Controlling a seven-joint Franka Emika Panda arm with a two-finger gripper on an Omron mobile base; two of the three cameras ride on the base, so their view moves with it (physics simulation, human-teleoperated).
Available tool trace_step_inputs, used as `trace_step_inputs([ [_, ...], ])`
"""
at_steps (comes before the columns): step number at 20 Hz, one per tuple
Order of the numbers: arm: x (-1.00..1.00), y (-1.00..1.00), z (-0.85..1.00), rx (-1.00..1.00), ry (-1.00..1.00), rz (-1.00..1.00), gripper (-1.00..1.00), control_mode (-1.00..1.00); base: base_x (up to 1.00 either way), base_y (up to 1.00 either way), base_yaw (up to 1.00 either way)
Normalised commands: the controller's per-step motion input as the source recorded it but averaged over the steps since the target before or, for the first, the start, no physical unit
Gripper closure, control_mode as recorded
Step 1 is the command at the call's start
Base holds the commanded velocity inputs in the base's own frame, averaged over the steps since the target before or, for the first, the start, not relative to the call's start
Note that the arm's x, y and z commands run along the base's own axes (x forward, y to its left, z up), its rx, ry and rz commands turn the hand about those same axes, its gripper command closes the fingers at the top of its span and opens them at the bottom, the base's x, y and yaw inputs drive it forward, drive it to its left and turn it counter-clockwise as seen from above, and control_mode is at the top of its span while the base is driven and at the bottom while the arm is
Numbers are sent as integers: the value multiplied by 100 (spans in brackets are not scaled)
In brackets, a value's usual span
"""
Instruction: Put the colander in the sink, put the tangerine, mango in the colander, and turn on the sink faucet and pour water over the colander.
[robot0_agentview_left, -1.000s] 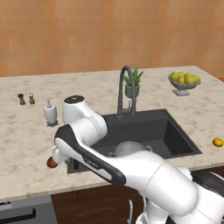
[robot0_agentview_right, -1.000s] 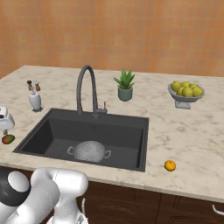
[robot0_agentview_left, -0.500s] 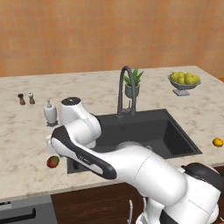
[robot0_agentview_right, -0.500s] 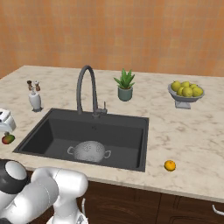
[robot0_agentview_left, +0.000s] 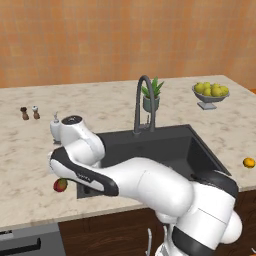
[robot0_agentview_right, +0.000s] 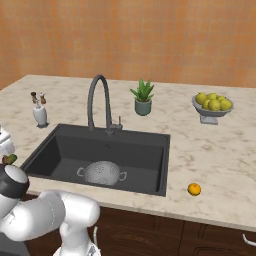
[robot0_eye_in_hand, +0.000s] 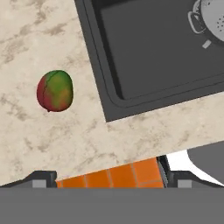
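Note:
The mango (robot0_eye_in_hand: 55, 91), red blending to green, lies on the marble counter left of the sink (robot0_eye_in_hand: 148, 52) in the hand view. My gripper (robot0_eye_in_hand: 109, 179) hovers open above the counter by the sink's near left corner, nothing between its fingertips (robot0_eye_in_hand: 43, 178), and the mango sits off to one side of them. The colander (robot0_agentview_right: 102, 173) rests on the sink (robot0_agentview_right: 65, 145) floor, also seen as the colander (robot0_eye_in_hand: 211, 17). The mango (robot0_agentview_left: 60, 185) shows just under my hand. The tangerine (robot0_agentview_right: 194, 189) lies on the counter right of the sink. The faucet (robot0_agentview_right: 97, 100) arches over the basin's back edge.
A footed dish of yellow-green fruits (robot0_agentview_right: 212, 105) and a potted plant (robot0_agentview_right: 142, 97) stand behind the sink. A soap dispenser (robot0_agentview_right: 40, 115) and two small shakers (robot0_agentview_left: 30, 112) stand at the back left. The counter's front edge runs close below the mango.
My arm has swung further left, away from the sink and over the counter beside the mango. The jaws stay open. The fruits and colander have not moved.

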Motion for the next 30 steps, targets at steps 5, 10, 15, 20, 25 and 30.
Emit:
trace_step_inputs([
  [5, 29, 12, -28, 0, 10, -17, -100, -100, 0, 0, 0],
  [10, 30, 33, -22, 0, 1, -10, -100, -100, 0, 0, 0],
  [15, 36, 23, -21, 0, 0, -1, -100, -100, 0, 0, 0],
  [20, 42, 12, -30, 0, 6, 2, -100, -100, 0, 0, 0],
  [25, 36, 24, -25, -1, 6, 1, -100, -100, 0, 0, 0],
  [30, 23, 30, -14, -2, 3, 0, -100, -100, 0, 0, 0],
])
